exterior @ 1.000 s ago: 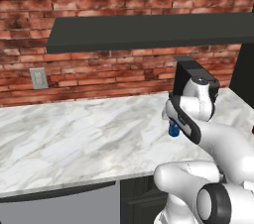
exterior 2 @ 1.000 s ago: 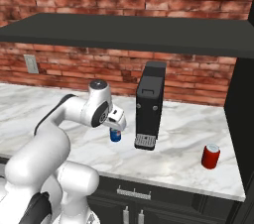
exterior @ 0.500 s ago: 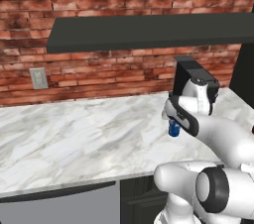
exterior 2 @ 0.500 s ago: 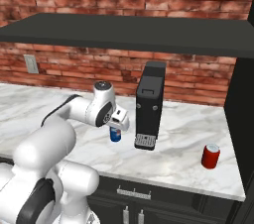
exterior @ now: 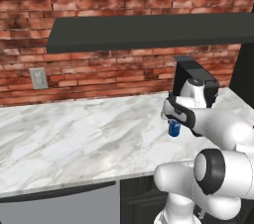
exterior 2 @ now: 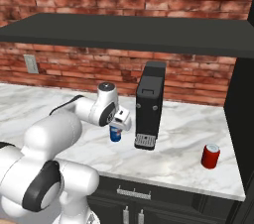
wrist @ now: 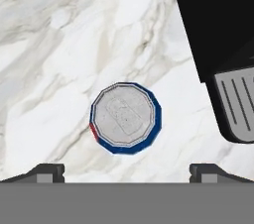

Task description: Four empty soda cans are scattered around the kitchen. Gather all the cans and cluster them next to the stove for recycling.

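Claw [wrist: 127, 171] spread wide above upright blue can [wrist: 126, 118] (silver top in hand view), red can [exterior 2: 210, 156] in right base view

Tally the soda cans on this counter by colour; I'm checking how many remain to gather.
Blue cylindrical soda can with silver top: 1
Red cylindrical soda can with silver top: 1
Total: 2

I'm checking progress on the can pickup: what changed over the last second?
The gripper stays open above the blue soda can, and the arm has shifted only slightly over it; nothing was gripped. The blue can, the red soda can and the black appliance stand where they were.
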You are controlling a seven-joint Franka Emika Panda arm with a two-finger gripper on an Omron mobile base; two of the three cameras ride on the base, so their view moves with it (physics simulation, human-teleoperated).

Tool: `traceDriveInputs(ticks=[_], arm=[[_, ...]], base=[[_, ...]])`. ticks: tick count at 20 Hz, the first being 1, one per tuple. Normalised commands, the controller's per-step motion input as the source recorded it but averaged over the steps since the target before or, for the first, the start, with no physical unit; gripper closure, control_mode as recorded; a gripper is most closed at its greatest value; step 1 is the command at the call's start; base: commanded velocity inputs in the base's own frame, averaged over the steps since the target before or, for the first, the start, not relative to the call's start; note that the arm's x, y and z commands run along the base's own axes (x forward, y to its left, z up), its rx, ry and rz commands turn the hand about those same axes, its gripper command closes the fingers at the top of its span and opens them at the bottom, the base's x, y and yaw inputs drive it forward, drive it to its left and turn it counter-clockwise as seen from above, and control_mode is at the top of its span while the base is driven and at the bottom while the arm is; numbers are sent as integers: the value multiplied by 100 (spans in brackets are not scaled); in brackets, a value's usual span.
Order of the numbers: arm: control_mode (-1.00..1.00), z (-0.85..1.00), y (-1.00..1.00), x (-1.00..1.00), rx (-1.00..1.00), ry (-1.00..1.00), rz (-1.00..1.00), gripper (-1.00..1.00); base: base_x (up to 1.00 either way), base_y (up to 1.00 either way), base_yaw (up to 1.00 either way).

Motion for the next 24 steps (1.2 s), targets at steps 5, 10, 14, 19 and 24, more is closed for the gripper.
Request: traceDriveInputs(ticks=[5,10,14,19,24], arm=[[-100,-7,-1,11,0,0,0,-100],[-100,-11,0,15,0,0,0,-100],[-100,-13,-1,19,0,0,0,-100],[-100,-12,0,24,0,1,0,-100],[-100,-13,-1,21,0,1,0,100]], base=[[0,0,0],[0,0,0],[0,0,0],[0,0,0],[0,0,0]])
